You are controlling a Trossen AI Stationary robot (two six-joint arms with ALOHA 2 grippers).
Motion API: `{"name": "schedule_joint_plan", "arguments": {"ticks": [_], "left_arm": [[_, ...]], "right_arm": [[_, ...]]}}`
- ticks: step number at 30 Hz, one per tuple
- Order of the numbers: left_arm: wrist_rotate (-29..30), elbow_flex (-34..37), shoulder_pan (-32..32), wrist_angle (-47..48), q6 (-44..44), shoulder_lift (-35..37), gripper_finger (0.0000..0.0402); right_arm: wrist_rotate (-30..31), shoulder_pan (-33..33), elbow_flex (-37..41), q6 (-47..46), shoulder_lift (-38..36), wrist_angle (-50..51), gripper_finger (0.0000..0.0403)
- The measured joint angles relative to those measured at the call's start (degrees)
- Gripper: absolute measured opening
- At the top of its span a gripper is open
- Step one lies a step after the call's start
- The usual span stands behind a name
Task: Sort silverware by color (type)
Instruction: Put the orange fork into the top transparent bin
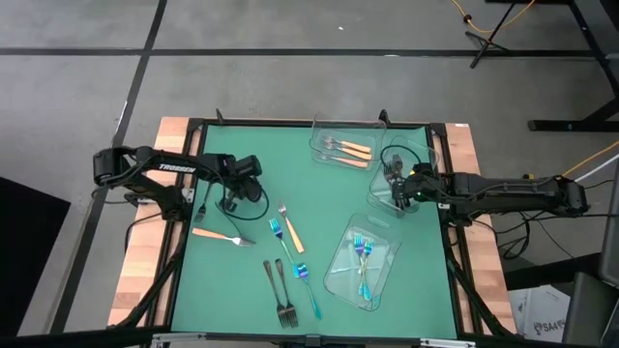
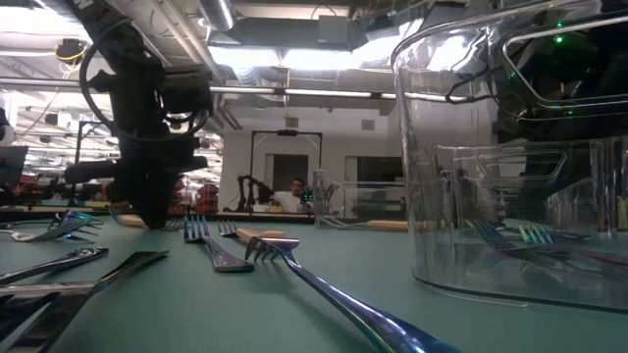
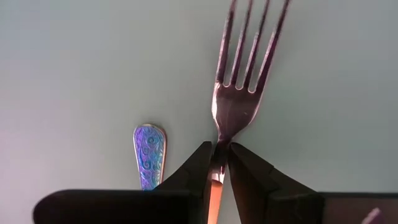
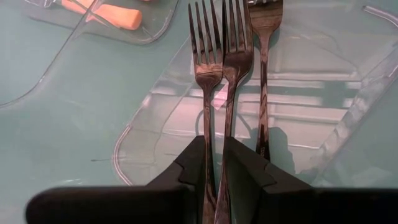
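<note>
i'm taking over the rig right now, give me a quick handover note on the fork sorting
Left gripper: shut on an orange-handled fork, low over the mat's left side.
Right gripper: shut on a dark fork, in the dark-fork tray at right.
Done: three orange-handled forks in the far tray; blue-teal forks in the near-right tray; other dark forks lie in the right tray.
Left: on the mat, a second orange-handled fork at left, a third near the middle, two blue-teal forks and two dark forks at the near edge.
</note>
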State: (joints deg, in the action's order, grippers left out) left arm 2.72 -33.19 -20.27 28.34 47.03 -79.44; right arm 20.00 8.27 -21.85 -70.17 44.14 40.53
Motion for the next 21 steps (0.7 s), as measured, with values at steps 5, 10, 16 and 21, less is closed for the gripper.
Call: {"name": "schedule_joint_plan", "arguments": {"ticks": [5,10,16,21], "left_arm": [[0.25,0.0,0.02,-0.2,-1.62,0.0,0.0047],[0.26,0.0,-0.1,-0.12,-5.39,-0.02,0.0042],[-0.82,0.0,-0.43,-0.07,-14.6,-0.02,0.0028],[-1.24,0.0,-0.74,-0.09,-21.1,-0.04,0.0025]], "right_arm": [[0.01,0.0,0.0,0.0,0.0,-0.02,0.0056],[0.02,0.0,0.0,0.0,0.0,-0.02,0.0056],[0.01,0.0,0.0,0.0,0.0,-0.02,0.0056],[-0.02,0.0,0.0,0.0,0.0,-0.04,0.0056]]}}
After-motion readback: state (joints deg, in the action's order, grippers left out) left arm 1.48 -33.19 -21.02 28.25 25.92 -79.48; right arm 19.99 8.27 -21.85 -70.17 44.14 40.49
